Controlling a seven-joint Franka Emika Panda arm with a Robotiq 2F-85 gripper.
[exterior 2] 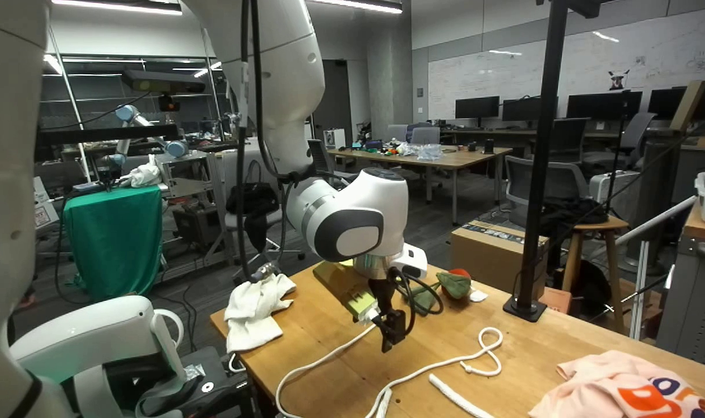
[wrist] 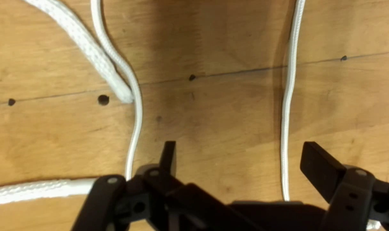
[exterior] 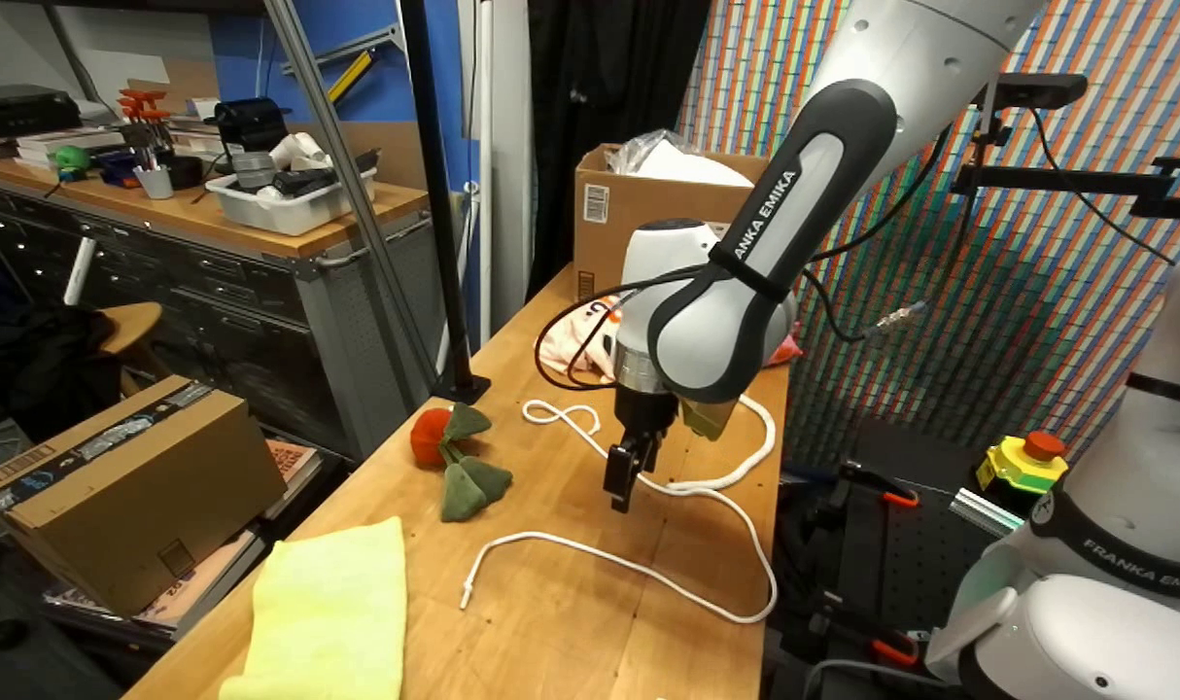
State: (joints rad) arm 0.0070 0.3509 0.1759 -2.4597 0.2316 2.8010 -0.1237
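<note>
My gripper (wrist: 239,149) stands open above the wooden table, its black fingers spread wide with nothing gripped. A long white rope lies below in loose curves. In the wrist view one thin strand of the rope (wrist: 287,106) shows in the gap, closer to the right finger, apart from both. Another strand (wrist: 136,96) curves left of the jaws, alongside thick white rope ends (wrist: 85,48). In an exterior view the gripper (exterior: 624,486) points down over the rope (exterior: 639,564). It also hangs low in an exterior view (exterior 2: 392,342); its height over the rope is hard to judge.
A stuffed red vegetable with green leaves (exterior: 473,481) and a yellow cloth (exterior: 328,603) lie on the table (exterior: 541,642). Peach cloth (exterior 2: 631,383), white cloth (exterior 2: 256,313), a cardboard box (exterior: 668,185) and a black post (exterior 2: 532,232) stand or lie around the table's edges.
</note>
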